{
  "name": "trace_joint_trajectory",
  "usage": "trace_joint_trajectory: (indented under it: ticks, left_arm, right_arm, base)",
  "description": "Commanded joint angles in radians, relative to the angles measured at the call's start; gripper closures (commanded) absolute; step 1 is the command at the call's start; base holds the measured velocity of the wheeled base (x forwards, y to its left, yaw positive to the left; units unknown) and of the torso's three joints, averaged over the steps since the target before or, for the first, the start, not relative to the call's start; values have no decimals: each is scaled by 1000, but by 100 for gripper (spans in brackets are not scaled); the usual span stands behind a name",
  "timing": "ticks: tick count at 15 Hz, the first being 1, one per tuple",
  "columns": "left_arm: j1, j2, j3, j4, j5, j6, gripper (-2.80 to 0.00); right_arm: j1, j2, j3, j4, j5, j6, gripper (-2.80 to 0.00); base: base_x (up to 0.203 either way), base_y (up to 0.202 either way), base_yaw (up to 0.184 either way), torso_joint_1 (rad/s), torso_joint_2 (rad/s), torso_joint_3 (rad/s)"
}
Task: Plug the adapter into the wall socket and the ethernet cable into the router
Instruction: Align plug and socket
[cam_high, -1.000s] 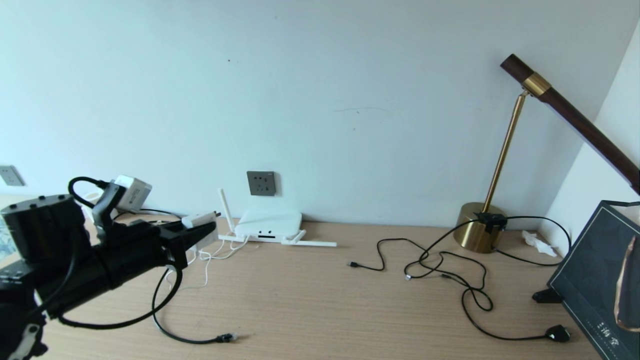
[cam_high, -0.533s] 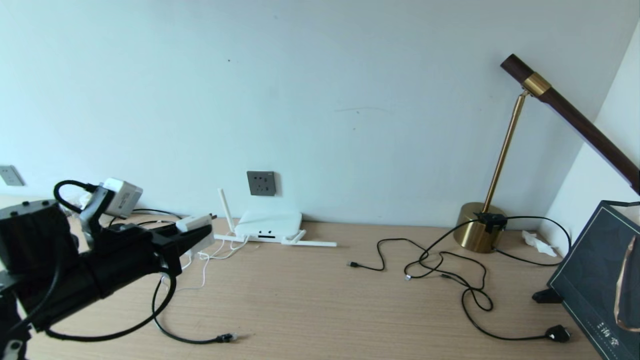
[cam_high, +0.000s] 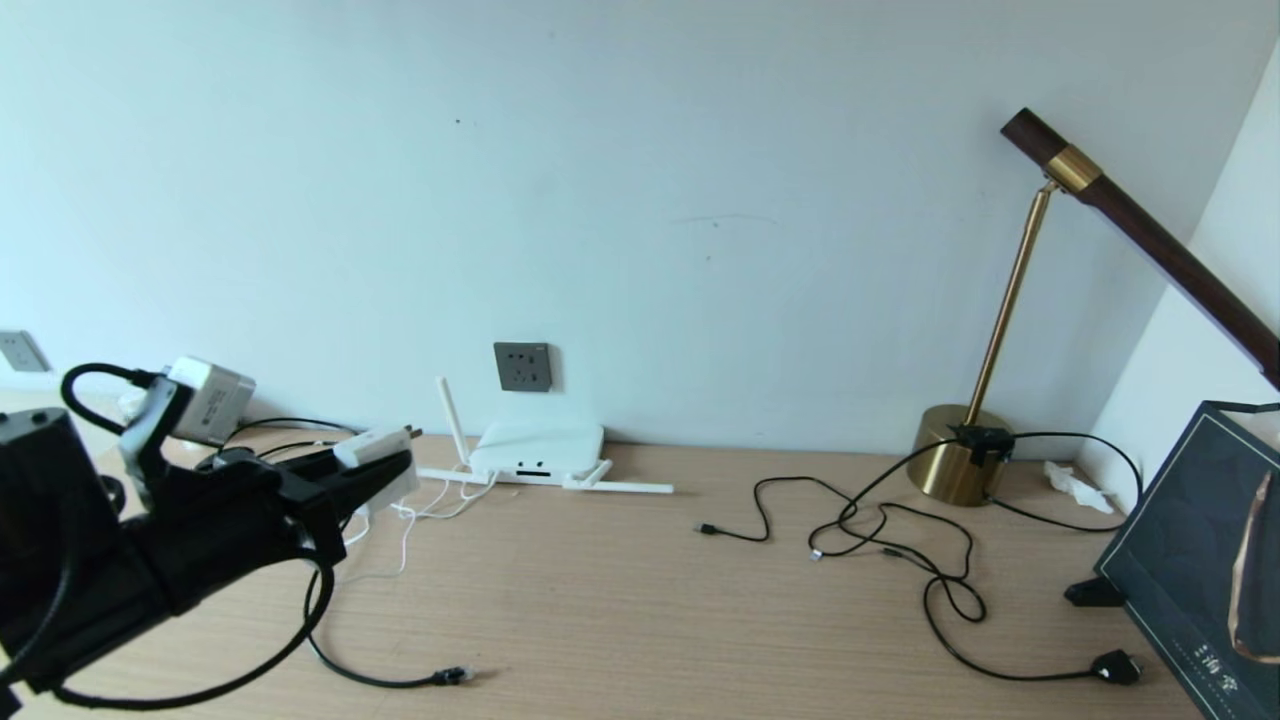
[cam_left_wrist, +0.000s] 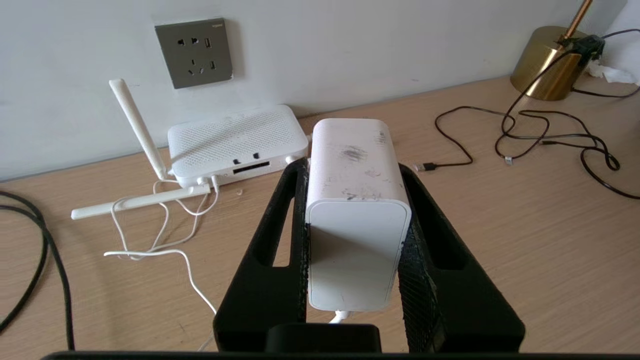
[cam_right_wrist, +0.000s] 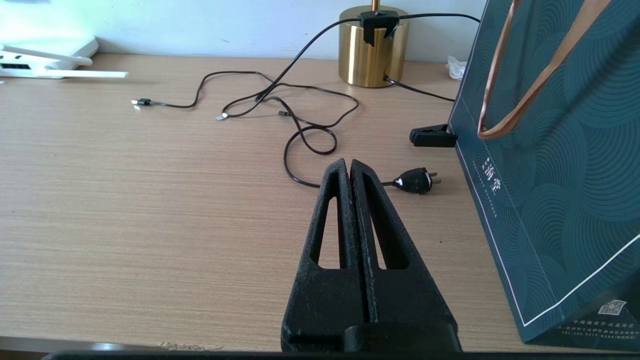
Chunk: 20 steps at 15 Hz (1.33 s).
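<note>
My left gripper (cam_high: 385, 468) is shut on the white adapter (cam_high: 372, 452), holding it above the table at the left, prongs toward the wall. From the left wrist, the adapter (cam_left_wrist: 355, 200) fills the gap between the black fingers (cam_left_wrist: 280, 215). Its thin white cord (cam_left_wrist: 165, 250) loops on the table to the router (cam_left_wrist: 235, 142). The router (cam_high: 537, 448) lies against the wall under the dark grey wall socket (cam_high: 522, 366), right of the adapter. The black ethernet cable (cam_high: 370, 680) lies near the front, clip tip (cam_high: 456, 675) free. My right gripper (cam_right_wrist: 349, 167) is shut and empty over the table.
A brass lamp (cam_high: 960, 465) stands at the back right with thin black cables (cam_high: 880, 530) and a chunky black plug (cam_high: 1115, 665) strewn before it. A dark gift bag (cam_high: 1190, 560) stands at the right edge. A paler wall plate (cam_high: 20, 350) is far left.
My left arm has drawn back to the left with the adapter still gripped, away from the router and socket. Everything on the table stays put.
</note>
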Motion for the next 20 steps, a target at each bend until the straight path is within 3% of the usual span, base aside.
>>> trace_joint_trajectory:
  ticks: [1,3,7,13,16,20]
  left_arm:
    - [-1,-6,-10,-5,14,1,0]
    - [-7,31,-60,-4,37,1,0]
    - [-56,141,-121,-34,166,-6,0]
    - [-101,370,-137,-316,250,-4,0]
    - [-116,425,-203,-326,272,-6,0]
    - [-162,452,-255,-330,368,-62,0]
  right_arm:
    - [0,0,0,1,0,0,0]
    - [0,0,0,1,0,0,0]
    - [0,0,0,1,0,0,0]
    - [0,0,0,1,0,0,0]
    - [0,0,0,1,0,0,0]
    - [0,0,0,1,0,0,0]
  base:
    - [0,0,0,0,0,0]
    - [0,0,0,0,0,0]
    - [0,0,0,0,0,0]
    - [0,0,0,0,0,0]
    - [0,0,0,0,0,0]
    - [0,0,0,0,0,0]
